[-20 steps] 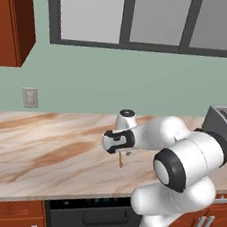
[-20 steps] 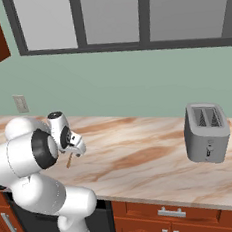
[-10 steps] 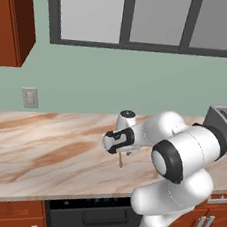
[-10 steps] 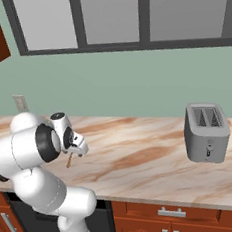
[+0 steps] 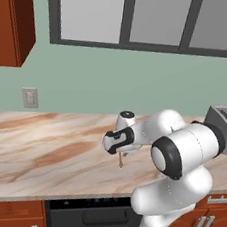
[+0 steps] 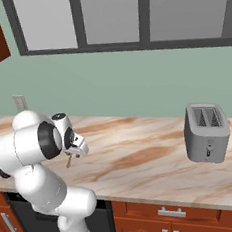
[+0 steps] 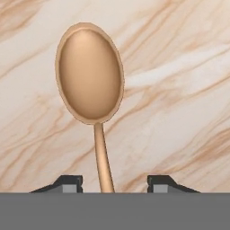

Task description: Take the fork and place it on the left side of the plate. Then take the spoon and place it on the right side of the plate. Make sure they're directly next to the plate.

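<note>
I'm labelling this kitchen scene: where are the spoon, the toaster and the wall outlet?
spoon [image 7: 90, 74], hand view, middle of its oval bowl.
toaster [image 6: 206, 134], right base view, its grey front face.
wall outlet [image 5: 30, 98], left base view, centre of the plate.

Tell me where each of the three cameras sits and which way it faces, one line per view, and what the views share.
Left base view: behind the arm to its left, facing forward and down at the counter; the arm rises lower right, gripper over the spoon.
Right base view: behind the arm to its right, facing the same counter and the toaster; the arm rises lower left.
Hand view: on the hand, looking down along the gripper at the spoon; fingertips at the bottom.
Shared: all three show the spoon on the marbled counter.
</note>
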